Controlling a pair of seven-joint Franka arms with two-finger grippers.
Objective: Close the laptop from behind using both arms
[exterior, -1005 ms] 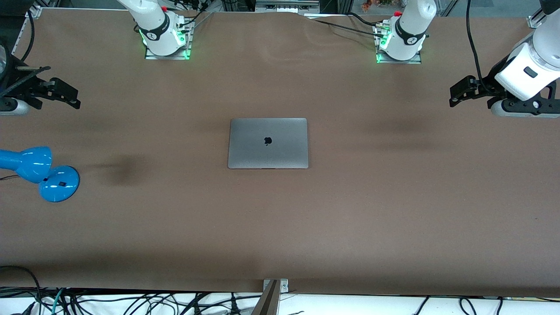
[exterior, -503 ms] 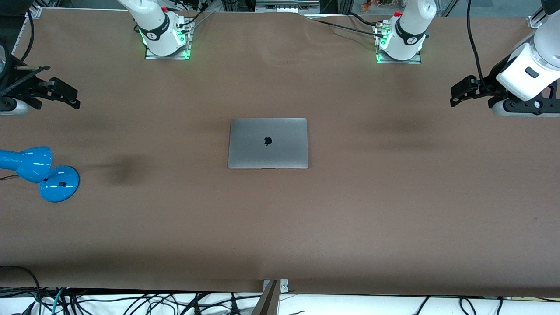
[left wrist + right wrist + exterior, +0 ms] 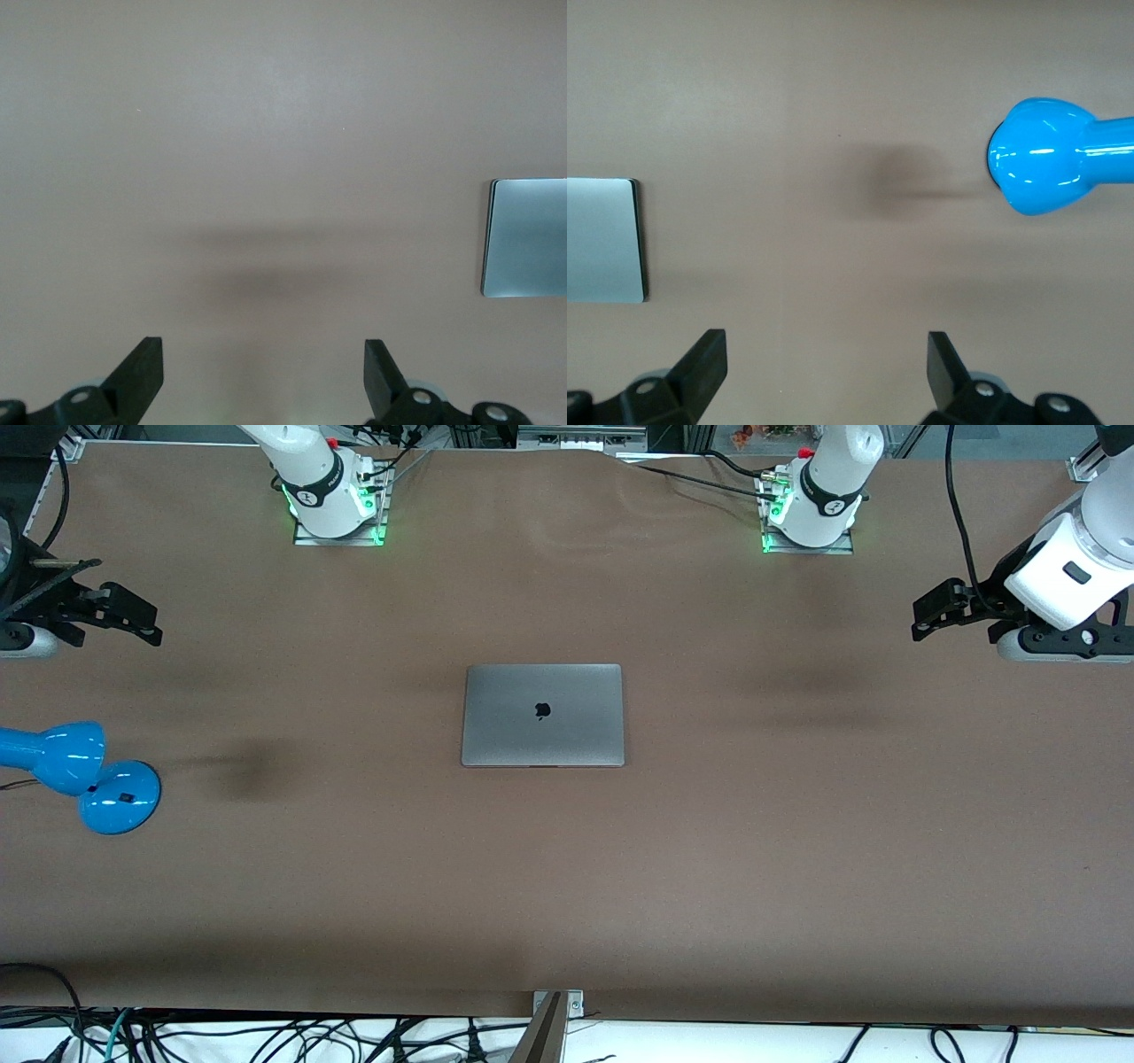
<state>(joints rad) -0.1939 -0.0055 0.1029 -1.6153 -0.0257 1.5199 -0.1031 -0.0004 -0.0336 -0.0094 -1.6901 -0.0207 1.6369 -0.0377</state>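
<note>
The space-grey laptop [image 3: 542, 715] lies shut and flat in the middle of the brown table, lid up with its dark apple logo showing. One edge of it shows in the left wrist view [image 3: 527, 237] and in the right wrist view [image 3: 604, 240]. My left gripper [image 3: 930, 613] hangs open and empty high over the left arm's end of the table. My right gripper [image 3: 133, 617] hangs open and empty high over the right arm's end. In both wrist views the fingers [image 3: 142, 372] [image 3: 704, 359] stand wide apart over bare table.
A blue desk lamp [image 3: 80, 771] lies on the table at the right arm's end; its head shows in the right wrist view [image 3: 1045, 155]. Both arm bases [image 3: 332, 500] [image 3: 811, 509] stand at the table's edge away from the front camera. Cables run along the near edge.
The left arm has not moved. The laptop, the lamp and the right arm have not moved.
</note>
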